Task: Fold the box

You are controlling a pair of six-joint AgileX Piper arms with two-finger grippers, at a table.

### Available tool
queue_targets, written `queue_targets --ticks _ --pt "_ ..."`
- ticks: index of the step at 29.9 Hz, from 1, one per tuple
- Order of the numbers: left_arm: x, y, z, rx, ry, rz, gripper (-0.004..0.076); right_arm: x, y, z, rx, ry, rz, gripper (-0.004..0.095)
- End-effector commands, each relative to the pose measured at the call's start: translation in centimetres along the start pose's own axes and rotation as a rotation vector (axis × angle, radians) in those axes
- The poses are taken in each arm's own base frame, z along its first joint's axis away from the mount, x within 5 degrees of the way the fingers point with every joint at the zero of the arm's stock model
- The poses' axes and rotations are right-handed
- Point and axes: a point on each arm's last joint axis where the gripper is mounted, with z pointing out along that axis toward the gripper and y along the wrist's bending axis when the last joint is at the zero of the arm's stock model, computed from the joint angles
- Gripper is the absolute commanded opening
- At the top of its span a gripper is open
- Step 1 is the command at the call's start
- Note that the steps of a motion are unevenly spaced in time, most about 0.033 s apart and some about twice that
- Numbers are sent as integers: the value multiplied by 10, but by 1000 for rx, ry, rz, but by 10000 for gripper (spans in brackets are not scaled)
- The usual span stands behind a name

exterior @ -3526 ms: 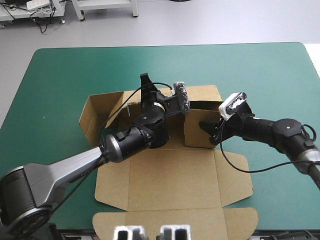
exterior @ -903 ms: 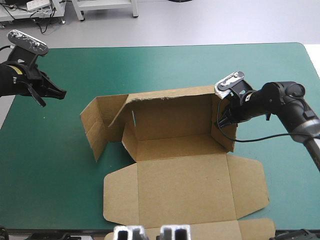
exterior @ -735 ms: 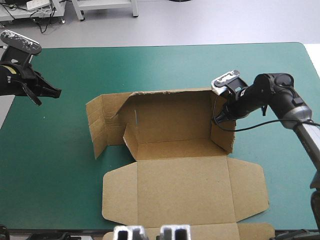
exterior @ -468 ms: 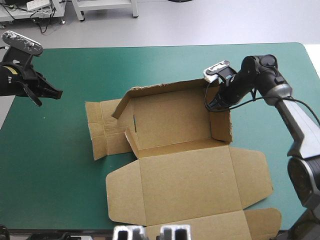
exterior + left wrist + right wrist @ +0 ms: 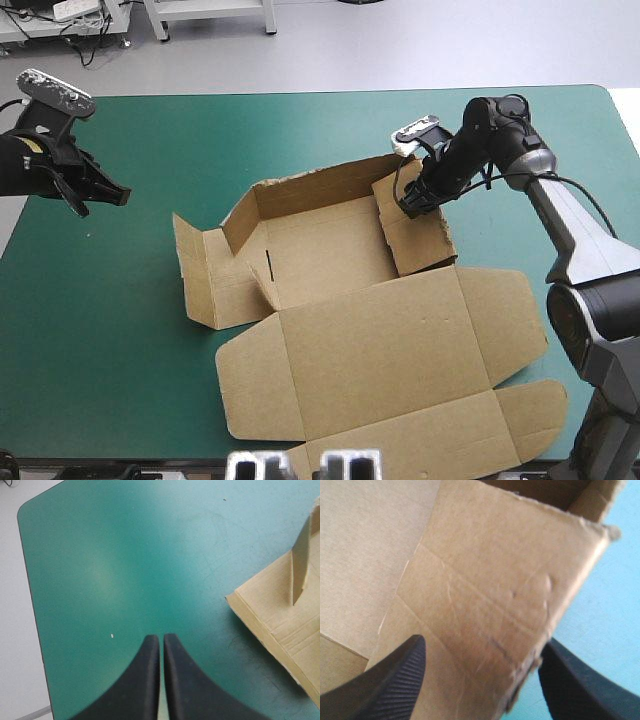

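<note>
Right wrist view: the jaws of the right gripper (image 5: 482, 645) are seen spread wide and released. The raised right end wall of the brown cardboard box (image 5: 495, 580) stands between them. One jaw is inside the tray, and the other is outside it, over the teal-green table cover (image 5: 615, 605). Whether either jaw presses on the board cannot be told.

The jaws of the left gripper (image 5: 161, 639) are brought together tip to tip, and nothing is grasped. They are held over bare cover near the table's left edge, well apart from the box.

In the high view, the right gripper's inner jaw shows in front of the end wall. The tuck flap of the lid is cut off at the table's near edge. In the left wrist view, only a splayed left flap of the box is visible.

The box is placed at the middle of the table, as an open tray facing up. Its long axis runs roughly along the far edge, skewed so that the right end is nearer that edge. The lid is laid flat from the tray toward the near right corner.
</note>
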Motion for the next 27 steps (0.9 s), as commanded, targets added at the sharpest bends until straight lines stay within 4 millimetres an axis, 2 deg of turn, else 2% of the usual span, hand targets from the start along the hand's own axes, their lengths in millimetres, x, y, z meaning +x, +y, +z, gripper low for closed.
queue_targets --ticks 1,11,14,17,22,27 --pt "-1 0 -16 -12 -53 -3 13 -2 12 -43 21 -84 -1 694" --pt "-1 -1 -16 -10 -54 -4 13 4 27 -86 44 -180 13 694" --pt "-1 -1 -16 -8 -50 -4 13 7 23 -86 85 -161 2 692" --pt "-1 -1 -16 -8 -50 -4 13 14 19 -72 101 -98 5 693" --pt "-2 -2 -16 11 -60 -9 13 26 12 -26 47 44 38 693" --pt "-3 -5 -16 41 -75 -3 13 19 7 11 -25 53 76 674"
